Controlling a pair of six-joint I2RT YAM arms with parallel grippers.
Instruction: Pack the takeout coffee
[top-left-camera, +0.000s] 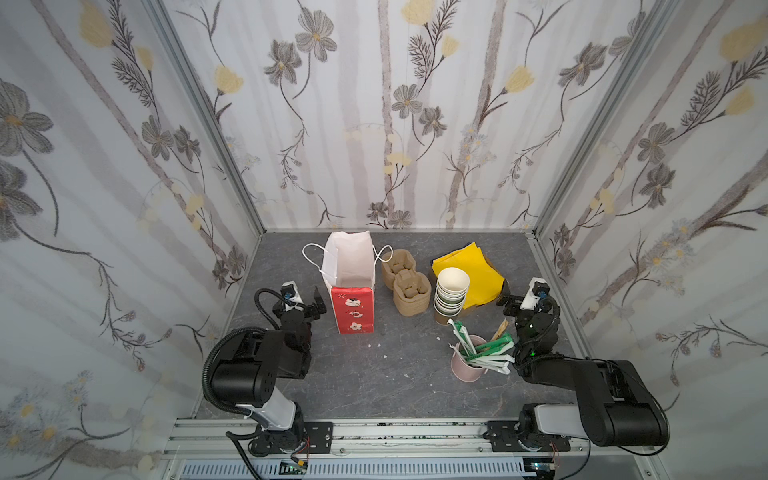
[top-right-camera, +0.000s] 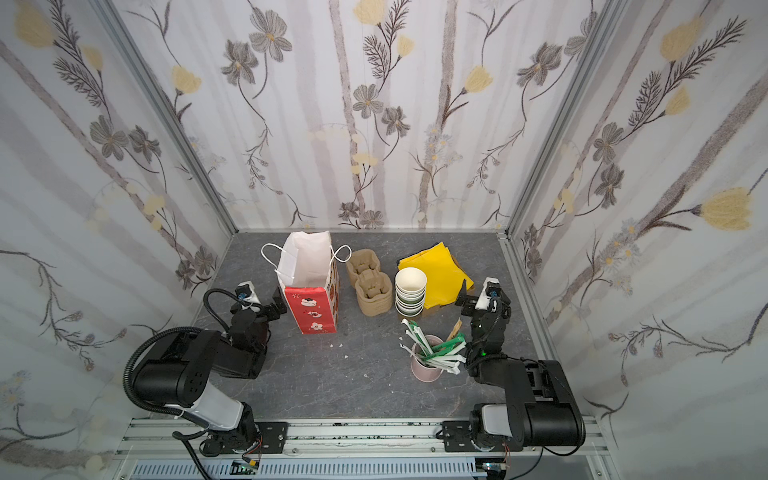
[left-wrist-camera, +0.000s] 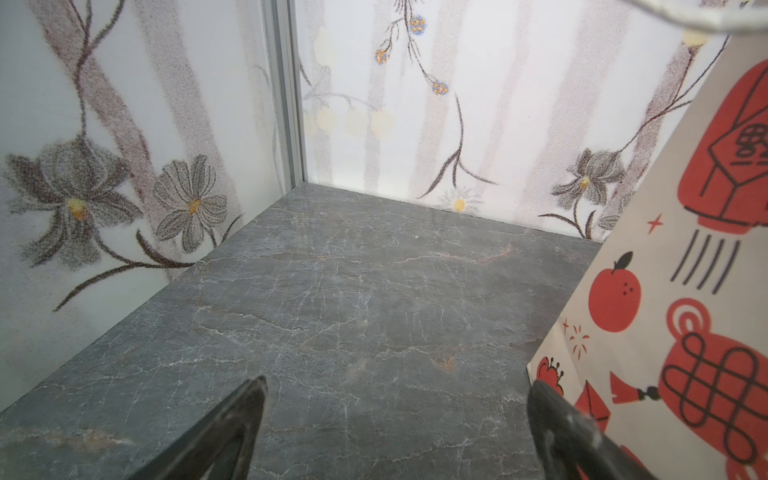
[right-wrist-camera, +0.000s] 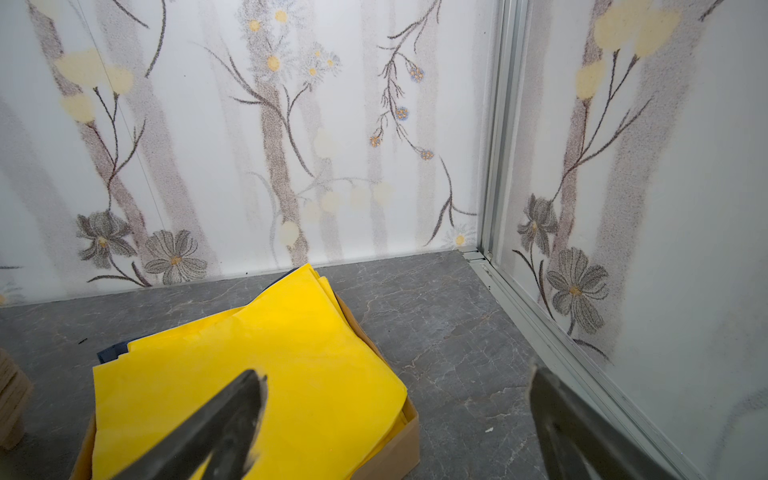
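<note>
1. The left gripper (left-wrist-camera: 397, 382) had its jaws spread wide with nothing between them, low over the grey marbled table (top-left-camera: 374, 382). One finger was just beside the lower corner of the paper gift bag (top-left-camera: 352, 309); whether it touched was unclear.
2. The bag stood upright and open, red printed end toward the arms, its white cord handles hanging outward.
3. The right gripper (right-wrist-camera: 397, 372) was likewise fully parted and empty, near the cardboard box (right-wrist-camera: 399, 449) holding yellow paper sheets (top-left-camera: 469, 270).
4. The takeout coffee could not be made out in any view.
5. Moulded pulp cup carriers (top-left-camera: 405, 282) sat just beside the bag, between it and the stack of lidless paper cups (top-left-camera: 451, 293).
6. Nearer the arms than the stack, a pink cup (top-left-camera: 467, 370) held wrapped straws (top-left-camera: 486, 353) fanning toward the right arm.
</note>
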